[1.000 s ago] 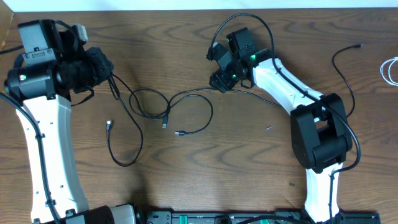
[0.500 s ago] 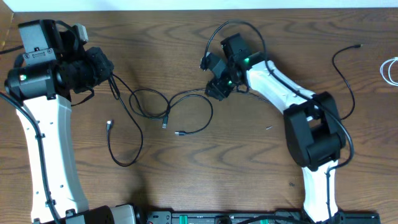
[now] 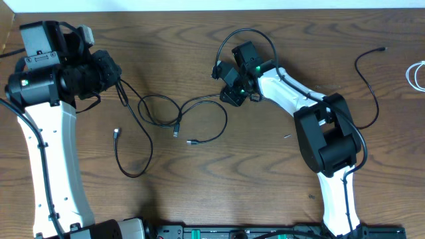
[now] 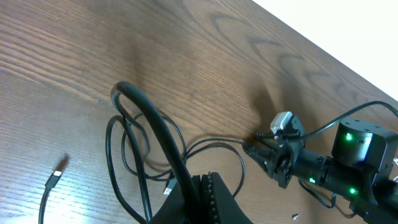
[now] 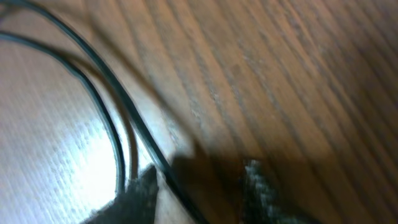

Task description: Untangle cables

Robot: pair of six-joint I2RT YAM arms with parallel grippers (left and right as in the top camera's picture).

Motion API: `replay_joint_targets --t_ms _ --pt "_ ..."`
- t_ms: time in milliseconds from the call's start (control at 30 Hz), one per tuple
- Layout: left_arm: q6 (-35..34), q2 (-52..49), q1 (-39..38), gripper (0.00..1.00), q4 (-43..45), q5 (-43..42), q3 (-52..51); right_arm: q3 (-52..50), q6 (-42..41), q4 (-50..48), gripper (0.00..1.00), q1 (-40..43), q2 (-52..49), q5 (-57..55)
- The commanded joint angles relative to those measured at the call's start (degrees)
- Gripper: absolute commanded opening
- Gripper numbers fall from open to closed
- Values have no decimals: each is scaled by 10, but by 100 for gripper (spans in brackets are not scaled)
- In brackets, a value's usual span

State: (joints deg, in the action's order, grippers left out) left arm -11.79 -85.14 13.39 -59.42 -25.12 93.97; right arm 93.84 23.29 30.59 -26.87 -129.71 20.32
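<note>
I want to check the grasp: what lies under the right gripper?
A black cable on the table passes between the open fingers of the right gripper. From overhead, the gripper covers this spot.

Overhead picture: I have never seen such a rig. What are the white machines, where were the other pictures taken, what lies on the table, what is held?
They are two robot arms, left arm and right arm, seen from above a wooden table. The other pictures come from cameras on their wrists. Loose black cables lie tangled between them; another black cable and a white cable lie far right. The left gripper is shut on one black cable. The right gripper is open around one of them.
</note>
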Motion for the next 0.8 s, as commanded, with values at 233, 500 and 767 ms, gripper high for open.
replay_joint_targets --t_ms 233,500,767 --pt "2 -8 -1 7 -1 3 -8 33 -125 9 1 4 0 -6" --pt "2 -9 -2 8 -5 3 -8 111 -225 -9 1 24 115 183" --pt "2 -21 -3 7 -12 3 -13 123 -327 -95 1 44 240 268"
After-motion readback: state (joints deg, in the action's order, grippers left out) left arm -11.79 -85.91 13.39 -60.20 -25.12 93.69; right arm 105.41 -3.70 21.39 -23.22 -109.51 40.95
